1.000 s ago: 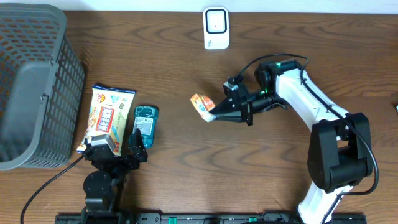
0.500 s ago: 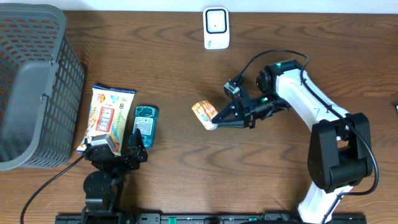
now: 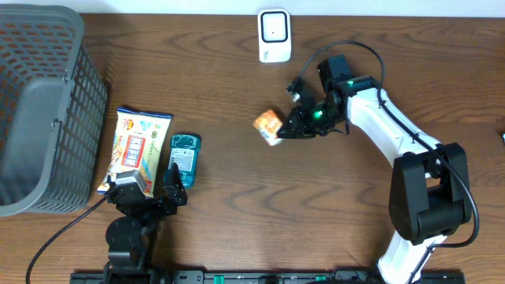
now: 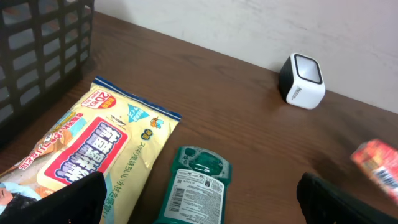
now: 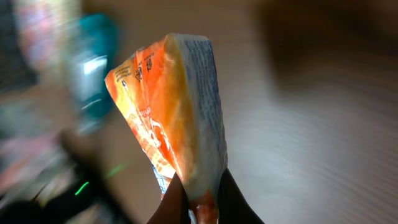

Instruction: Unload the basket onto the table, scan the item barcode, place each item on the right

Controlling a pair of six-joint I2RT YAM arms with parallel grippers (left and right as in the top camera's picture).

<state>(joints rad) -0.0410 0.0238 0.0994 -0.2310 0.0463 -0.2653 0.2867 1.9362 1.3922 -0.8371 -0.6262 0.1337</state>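
Observation:
A small orange snack packet (image 3: 268, 125) hangs above the middle of the table, with my right gripper (image 3: 285, 132) shut on its lower edge. In the right wrist view the packet (image 5: 174, 106) stands upright, with the two dark fingers of the right gripper (image 5: 199, 200) pinching its bottom seam. The white barcode scanner (image 3: 274, 35) stands at the table's back edge, well behind the packet. It also shows in the left wrist view as the scanner (image 4: 301, 81), with the blurred packet (image 4: 377, 163) at the right. My left gripper (image 3: 150, 193) rests open at the front left.
A dark mesh basket (image 3: 39, 102) fills the left side. A yellow wipes pack (image 3: 134, 146) and a teal bottle (image 3: 184, 158) lie just ahead of the left gripper. The bottle's label (image 4: 189, 186) faces up between the left gripper's open fingers.
The right arm has swung the orange packet a little right and toward the scanner, turning its wrist. The left arm has not moved.

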